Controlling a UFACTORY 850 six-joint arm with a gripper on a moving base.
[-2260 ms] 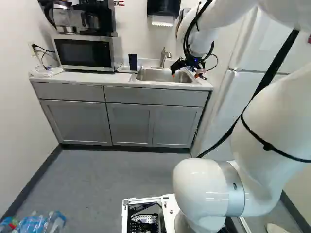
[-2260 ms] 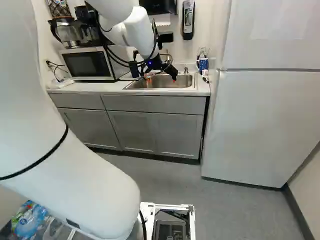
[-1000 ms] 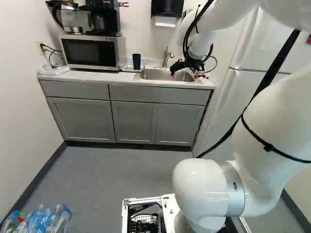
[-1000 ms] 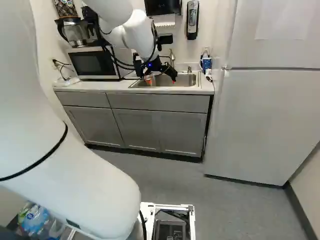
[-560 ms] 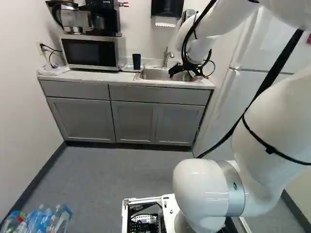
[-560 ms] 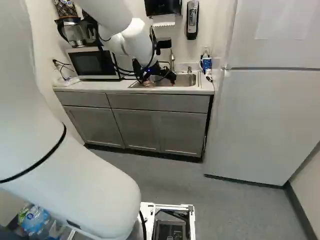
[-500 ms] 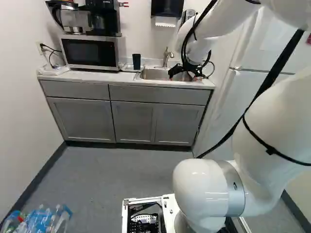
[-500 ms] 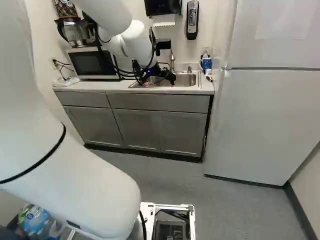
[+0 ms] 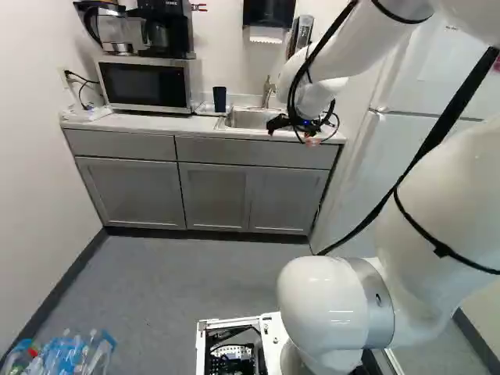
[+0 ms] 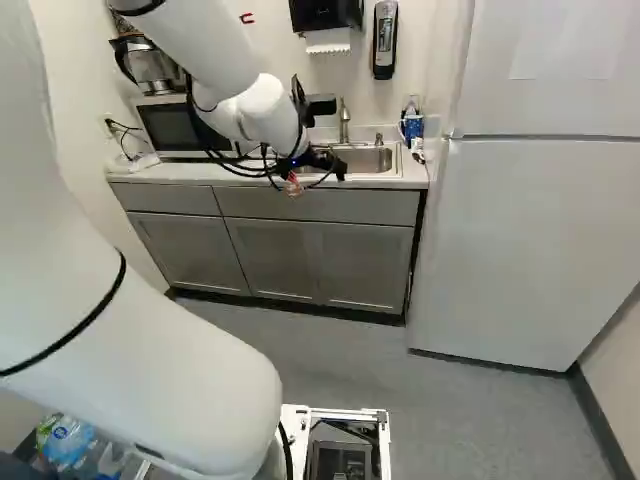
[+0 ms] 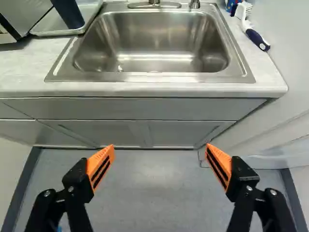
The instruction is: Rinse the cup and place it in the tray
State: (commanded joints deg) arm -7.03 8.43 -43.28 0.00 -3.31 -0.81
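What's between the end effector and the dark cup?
In the wrist view, from the end effector toward the cup: the cabinet front, the countertop's edge, a corner of the sink, then the tray's rim.

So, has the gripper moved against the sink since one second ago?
Yes. In the right base view, the gripper, then over the sink, has come back toward the robot's base, to around the counter's front edge.
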